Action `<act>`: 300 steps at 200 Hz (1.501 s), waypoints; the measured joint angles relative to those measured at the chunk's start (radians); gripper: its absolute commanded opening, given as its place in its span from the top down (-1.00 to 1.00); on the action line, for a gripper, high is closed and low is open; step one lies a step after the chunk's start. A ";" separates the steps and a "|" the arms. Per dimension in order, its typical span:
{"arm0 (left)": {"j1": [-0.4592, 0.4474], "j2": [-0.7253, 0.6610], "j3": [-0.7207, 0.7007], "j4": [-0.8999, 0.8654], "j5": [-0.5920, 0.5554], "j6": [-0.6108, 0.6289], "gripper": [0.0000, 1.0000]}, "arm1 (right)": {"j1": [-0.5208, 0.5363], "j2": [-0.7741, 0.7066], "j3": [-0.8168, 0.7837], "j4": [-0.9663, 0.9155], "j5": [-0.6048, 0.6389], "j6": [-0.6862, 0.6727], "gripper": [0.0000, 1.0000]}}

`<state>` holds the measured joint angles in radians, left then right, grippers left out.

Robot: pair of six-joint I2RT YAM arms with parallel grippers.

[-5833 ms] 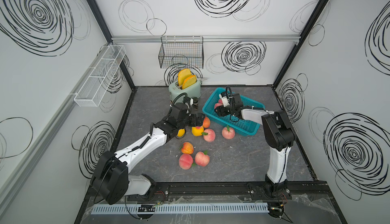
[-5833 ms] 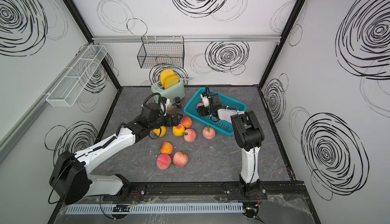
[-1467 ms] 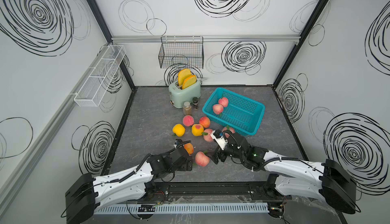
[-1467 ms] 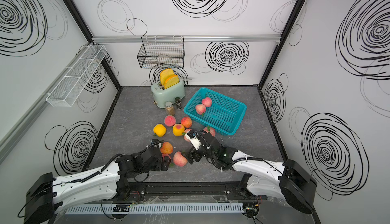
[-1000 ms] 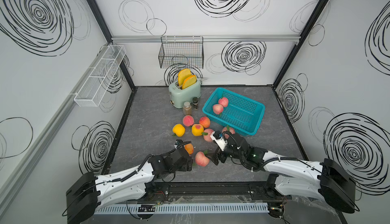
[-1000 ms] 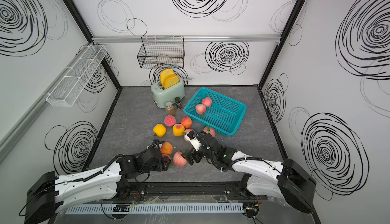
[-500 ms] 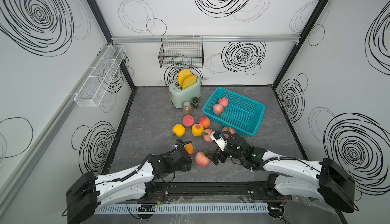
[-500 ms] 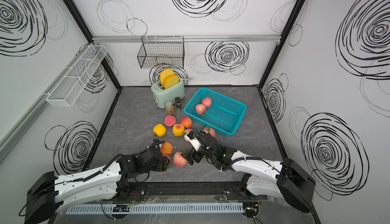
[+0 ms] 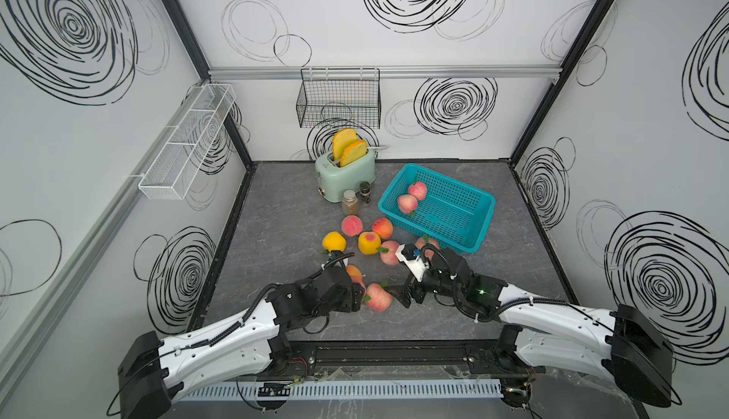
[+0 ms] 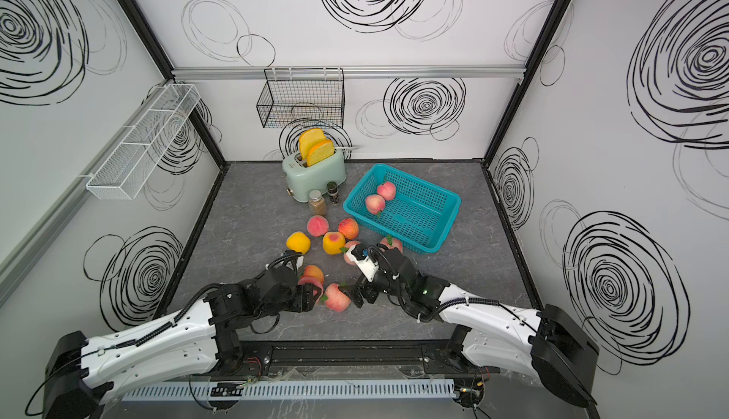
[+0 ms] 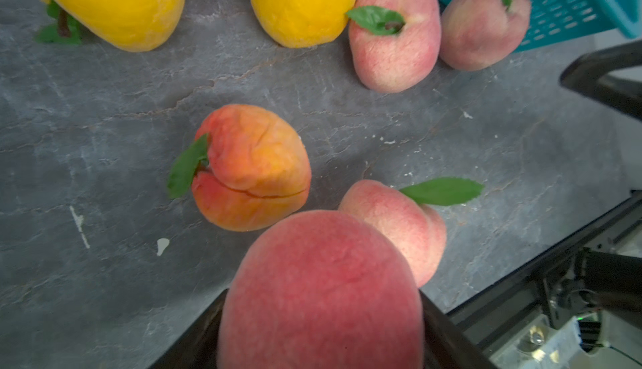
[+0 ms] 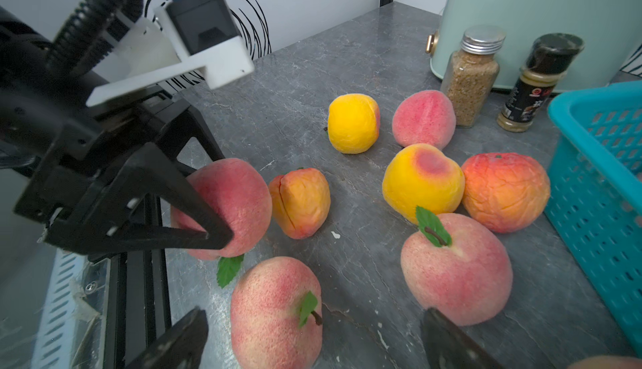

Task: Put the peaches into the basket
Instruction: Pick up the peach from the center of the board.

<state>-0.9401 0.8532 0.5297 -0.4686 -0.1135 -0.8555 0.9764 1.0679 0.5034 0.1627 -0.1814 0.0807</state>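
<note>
My left gripper [image 11: 319, 344] is shut on a pink-red peach [image 11: 319, 280]; the right wrist view shows its black fingers [image 12: 194, 211] clamped on that fruit [image 12: 239, 193] just above the floor. The right gripper [image 12: 314, 330] is open, its fingers either side of a pink peach [image 12: 278, 311] with a green leaf, not touching it. In a top view that peach [image 9: 378, 296] lies between the two arms. An orange peach [image 9: 354, 273] and several more lie behind. The teal basket [image 9: 465, 235] holds two pink peaches [image 9: 412, 196].
A mint toaster [image 9: 347, 174] with two toast slices and two spice jars [image 9: 349, 202] stand left of the basket. A black wire basket [image 9: 339, 103] and a white mesh rack [image 9: 185, 144] hang on the walls. The black front rail [image 12: 139, 280] is close to both grippers.
The left gripper's jaws have closed onto the pink-red peach. The right gripper has stayed open around its peach, and both arms have hardly moved.
</note>
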 measured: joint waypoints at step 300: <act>0.149 0.093 0.071 0.324 0.426 0.018 -0.56 | 0.017 0.117 0.096 0.111 -0.108 -0.118 -0.99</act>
<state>-0.7910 0.9463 0.6006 -0.1448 0.3130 -0.8379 0.9936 1.1851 0.5991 0.2737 -0.2897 -0.0376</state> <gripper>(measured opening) 0.780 0.993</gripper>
